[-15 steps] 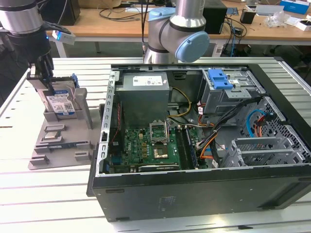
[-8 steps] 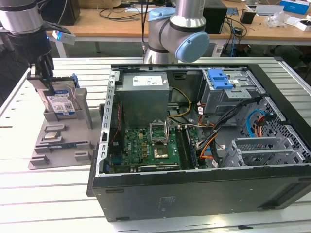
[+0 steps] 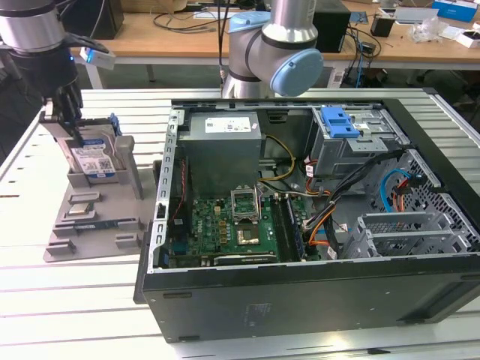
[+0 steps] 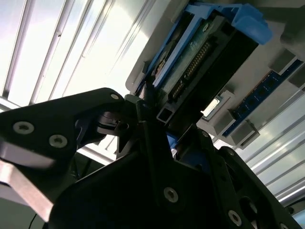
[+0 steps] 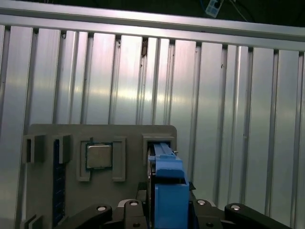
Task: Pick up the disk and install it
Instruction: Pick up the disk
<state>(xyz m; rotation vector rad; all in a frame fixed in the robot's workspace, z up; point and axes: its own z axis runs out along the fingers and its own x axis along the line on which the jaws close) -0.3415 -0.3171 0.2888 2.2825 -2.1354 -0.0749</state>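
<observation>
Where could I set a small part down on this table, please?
Bare slatted table lies at the exterior view's lower left, bordered by the grey fixture and the computer case. Crowded: inside the case, and at the disk, where the gripper sits.

1. The worktop [image 5: 214,95] is ribbed bare metal, smooth and glossy.
2. The disk [image 3: 94,161] has a white paper label and smooth blue plastic rails.
3. The end effector [image 3: 69,127] is matt black, with shiny metal screws.
4. The holder [image 3: 97,202] is matt grey plastic.
5. The case [image 3: 300,300] is matt black outside and bare grey metal inside.
</observation>
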